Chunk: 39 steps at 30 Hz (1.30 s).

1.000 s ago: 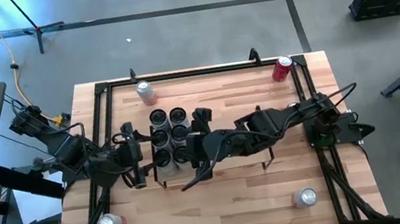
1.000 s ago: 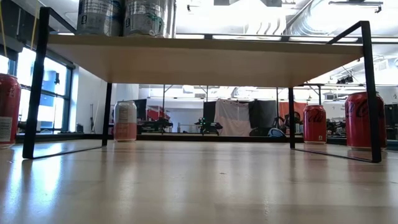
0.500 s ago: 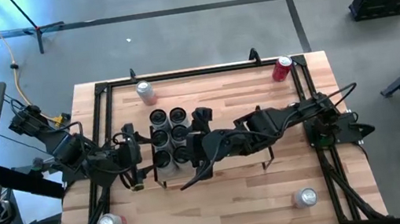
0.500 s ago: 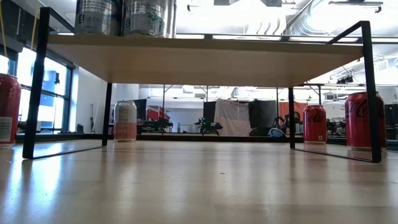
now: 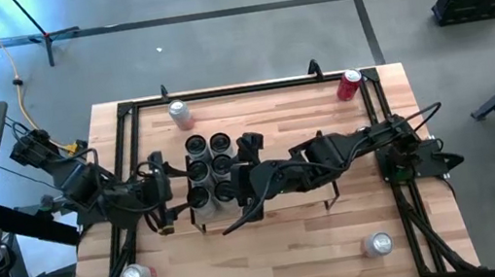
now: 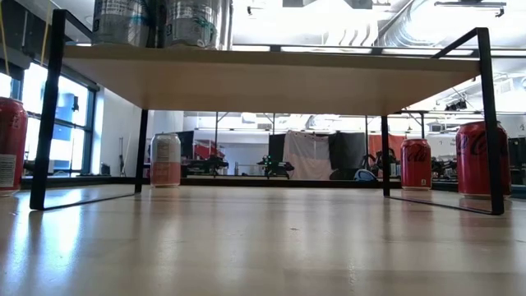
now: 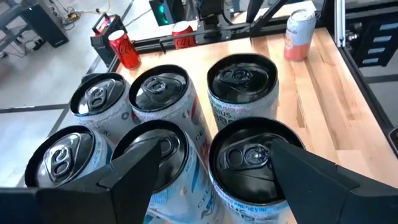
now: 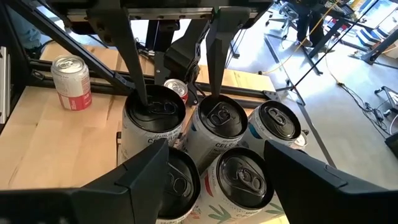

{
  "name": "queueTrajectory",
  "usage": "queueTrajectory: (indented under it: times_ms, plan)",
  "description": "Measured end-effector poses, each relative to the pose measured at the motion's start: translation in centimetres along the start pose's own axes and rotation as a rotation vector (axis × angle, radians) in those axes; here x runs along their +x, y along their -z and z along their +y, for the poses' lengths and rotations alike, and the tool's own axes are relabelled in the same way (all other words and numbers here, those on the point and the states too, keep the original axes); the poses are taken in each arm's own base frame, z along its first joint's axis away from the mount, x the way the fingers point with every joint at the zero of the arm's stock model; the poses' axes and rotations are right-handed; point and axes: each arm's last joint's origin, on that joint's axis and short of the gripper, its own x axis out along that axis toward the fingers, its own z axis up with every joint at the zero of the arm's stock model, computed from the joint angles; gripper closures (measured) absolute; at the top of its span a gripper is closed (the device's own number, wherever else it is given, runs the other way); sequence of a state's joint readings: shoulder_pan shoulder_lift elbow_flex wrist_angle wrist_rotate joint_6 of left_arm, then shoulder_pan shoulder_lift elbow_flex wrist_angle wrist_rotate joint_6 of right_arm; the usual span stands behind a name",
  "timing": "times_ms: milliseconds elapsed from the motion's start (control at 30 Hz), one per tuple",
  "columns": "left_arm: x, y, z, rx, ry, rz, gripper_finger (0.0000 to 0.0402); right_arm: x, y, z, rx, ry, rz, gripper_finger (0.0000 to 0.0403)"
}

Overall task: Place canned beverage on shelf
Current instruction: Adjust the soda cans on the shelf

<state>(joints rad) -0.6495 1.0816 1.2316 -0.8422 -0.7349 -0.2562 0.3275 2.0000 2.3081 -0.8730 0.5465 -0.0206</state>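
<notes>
Several silver cans (image 5: 210, 170) stand upright in two rows at the left end of the shelf (image 6: 271, 78), on its board. My left gripper (image 5: 170, 197) is open at the cluster's left side, with its fingers over the near-left can (image 7: 249, 158) and that can's neighbour (image 7: 155, 149). My right gripper (image 5: 240, 184) is open at the cluster's right side, above the shelf. In the right wrist view its fingers stand over the nearest cans (image 8: 239, 177), and the left wrist view shows my left gripper's fingers over cans too. My left gripper has one fingertip (image 8: 144, 102) set on the near-left can's lid (image 8: 155, 111), near the rim. The other fingertip (image 8: 214, 92) stands by the neighbouring can's rim. The fingers slant down from the table's left. Nothing is pinched, and the can stands on the shelf.
Single cans stand on the table at its corners: a pale pink one (image 5: 180, 114) far left, a red one (image 5: 349, 84) far right, one (image 5: 135, 276) near left and one (image 5: 377, 244) near right. Black rails (image 5: 221, 91) frame the tabletop.
In the low view the leftmost can on the shelf has shifted a little toward the table's left. Both arms have otherwise stayed where they were, fingers as wide as before.
</notes>
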Motion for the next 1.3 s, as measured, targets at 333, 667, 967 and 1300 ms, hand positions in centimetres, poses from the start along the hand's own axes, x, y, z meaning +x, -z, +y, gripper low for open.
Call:
queueTrajectory:
  times_ms: [333, 667, 967, 1300]
  plan:
    - [-0.4, -1.1, 0.2, 0.042, -0.022, -0.101, 0.0108, 1.3, 0.5, -2.4, 0.031, 0.084, 0.049, 0.0152]
    - [0.4, -0.7, 2.1, 0.102, -0.245, -0.045, 0.0108, 3.0, 1.6, -4.1, 0.023, 0.078, 0.142, 0.0152]
    - [1.3, -0.2, 3.7, 0.087, -0.323, 0.031, 0.0108, 3.7, 1.9, -4.6, 0.026, 0.087, 0.156, 0.0152]
    - [1.7, 0.1, 3.9, 0.083, -0.277, 0.067, 0.0108, 3.9, 2.1, -5.1, 0.026, 0.090, 0.172, 0.0152]
